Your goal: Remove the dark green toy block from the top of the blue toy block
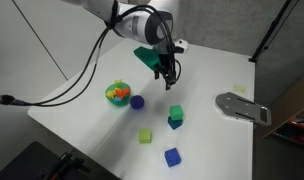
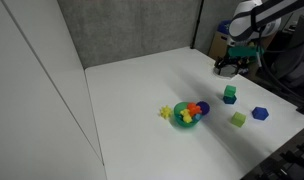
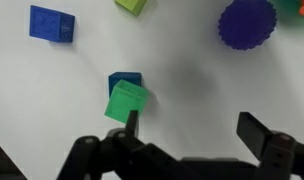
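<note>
Right now gripper (image 3: pixel 192 132) is hovering w/ jaws wide apart, nothing btwn them, above & slightly to one side of the blue toy block (image 3: pixel 123 79). The dark green toy block (image 3: pixel 126 101) is sitting skewed atop it; purple ball (image 3: pixel 247 22) is lying well apart from that block.

White, rounded robot arm (image 1: pixel 132 20) with black joint bands; loose black cables (image 1: pixel 77 75); black gripper (image 1: pixel 168 74); teal wrist mount (image 1: pixel 144 55).
</note>
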Controlling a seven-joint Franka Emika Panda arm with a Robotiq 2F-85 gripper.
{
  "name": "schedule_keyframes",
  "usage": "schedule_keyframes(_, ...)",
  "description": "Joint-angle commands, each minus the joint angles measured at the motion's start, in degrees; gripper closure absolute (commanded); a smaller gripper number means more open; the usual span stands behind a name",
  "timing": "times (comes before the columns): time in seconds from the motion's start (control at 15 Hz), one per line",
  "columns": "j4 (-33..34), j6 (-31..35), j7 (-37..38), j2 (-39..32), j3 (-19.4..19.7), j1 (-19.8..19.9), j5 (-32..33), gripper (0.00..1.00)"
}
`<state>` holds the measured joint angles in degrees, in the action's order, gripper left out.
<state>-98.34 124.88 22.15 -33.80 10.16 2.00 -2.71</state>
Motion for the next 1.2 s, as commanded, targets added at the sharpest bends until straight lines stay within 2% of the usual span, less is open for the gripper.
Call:
schedule_keyframes(0.0,0.2,1.4,2.8,-1.8,1.1,1.4,-0.2,0.0)
schedule_keyframes(0.67,-0.9,10.8,3.0,-6.8,1.7,7.2,-6.6,0.0)
schedule_keyframes(1.13,0.4,14.6,4.2,-10.6,2.1,6.1,-7.0,0.0)
